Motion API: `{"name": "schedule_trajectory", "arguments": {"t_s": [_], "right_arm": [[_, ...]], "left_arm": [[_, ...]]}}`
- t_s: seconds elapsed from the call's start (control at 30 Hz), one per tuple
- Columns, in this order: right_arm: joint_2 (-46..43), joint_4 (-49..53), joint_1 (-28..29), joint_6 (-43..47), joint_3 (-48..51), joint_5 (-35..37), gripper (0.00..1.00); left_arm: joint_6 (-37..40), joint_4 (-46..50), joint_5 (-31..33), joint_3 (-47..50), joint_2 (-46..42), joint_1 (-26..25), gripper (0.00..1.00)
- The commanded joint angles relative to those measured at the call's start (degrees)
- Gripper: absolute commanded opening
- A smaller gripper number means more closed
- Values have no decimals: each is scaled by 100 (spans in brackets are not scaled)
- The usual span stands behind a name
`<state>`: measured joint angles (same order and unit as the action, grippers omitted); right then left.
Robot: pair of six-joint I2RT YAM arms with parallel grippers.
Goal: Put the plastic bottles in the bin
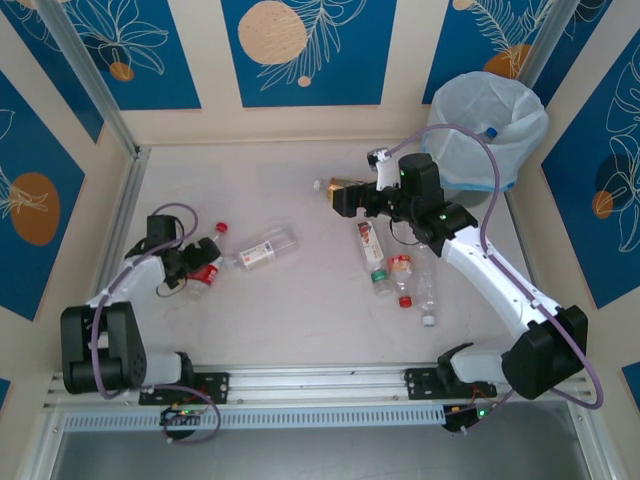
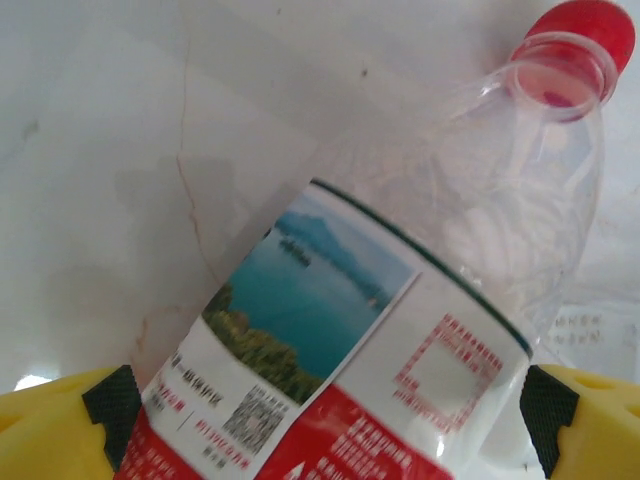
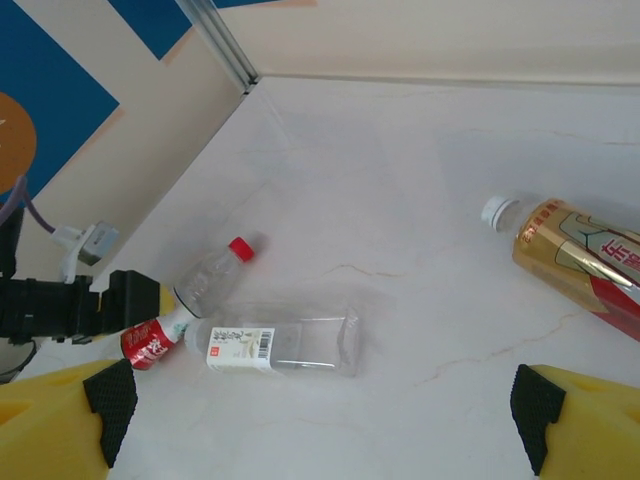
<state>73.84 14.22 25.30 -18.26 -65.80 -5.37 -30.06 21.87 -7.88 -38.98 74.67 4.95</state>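
— So why is the red-label bottle (image 2: 400, 330) lying between the fingers of the left gripper (image 1: 190, 266)?
— Presumably it is being lined up for a pick. The gripper is spread fully, with one pad on each side of the label, and no squeeze is seen yet. It is found at 9 o'clock on the table (image 1: 300, 330), with its red cap pointed toward 1 o'clock.
— And the right gripper (image 3: 322, 400)?
— It is opened just as wide and nothing is carried in it. It is placed just beside the gold bottle (image 1: 348, 186), which is seen toward 3 o'clock from its wrist. That bottle is probably meant next, since the bin (image 1: 465, 150) is set nearby at 1 o'clock.
— How many bottles are counted?
— Six are counted on the table: the red-label one, a clear bottle (image 1: 266, 248) beside it, the gold one, and a group of three bottles (image 1: 402, 272) at 3 o'clock under the right arm. A blue-capped bottle (image 1: 490, 131) is made out inside the one bin.
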Motion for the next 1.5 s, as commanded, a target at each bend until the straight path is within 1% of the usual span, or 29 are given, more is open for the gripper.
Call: {"name": "schedule_trajectory", "arguments": {"t_s": [0.0,0.1,0.13,0.2,0.37,0.43,0.5,0.57,0.6,0.67,0.73,0.87,0.93,1.07,1.17,1.23,1.3,1.4,1.47], "right_arm": [[28,-14,41,-74,122,154,99],[83,-76,38,-131,103,216,99],[95,-89,38,-145,84,203,98],[131,-101,45,-149,52,185,99],[251,-198,48,-208,85,255,98],[324,-255,38,-276,85,253,98],[399,-313,41,-322,72,224,98],[461,-319,46,-348,34,193,98],[485,-301,46,-351,12,185,98],[491,-288,45,-340,-3,174,98],[494,-284,46,-341,6,194,98],[491,-218,46,-316,34,241,98],[469,-162,47,-284,32,261,98],[433,-112,45,-240,74,338,98],[412,-101,47,-238,109,386,99],[396,-112,43,-232,122,396,98],[389,-96,41,-205,112,393,98],[395,-52,36,-163,70,405,98],[394,-32,37,-153,50,413,98]], "left_arm": [[-288,-27,-250,288,-373,-226,99],[-453,104,-201,432,-561,-496,99],[-499,120,-306,498,-654,-557,99],[-414,274,-473,516,-844,-711,99],[-279,585,-395,569,-1124,-1213,99],[-254,743,-77,521,-1021,-1600,99],[-219,1043,459,396,-759,-2060,99],[-299,1446,1041,224,-414,-2279,99],[-440,1699,1364,122,-220,-2296,99],[-663,1864,1580,6,26,-2297,99],[-938,1649,1419,77,62,-2297,99],[-1477,860,956,336,26,-2297,99],[-1473,852,979,261,132,-2310,99],[-1353,1030,1248,131,224,-2306,99],[-1299,993,1275,171,246,-2307,98],[-1247,1035,1488,163,305,-2302,97],[-1210,1068,1636,145,337,-2297,94],[-1073,988,1674,163,330,-2297,88],[-941,969,1718,146,326,-2297,80]]}}
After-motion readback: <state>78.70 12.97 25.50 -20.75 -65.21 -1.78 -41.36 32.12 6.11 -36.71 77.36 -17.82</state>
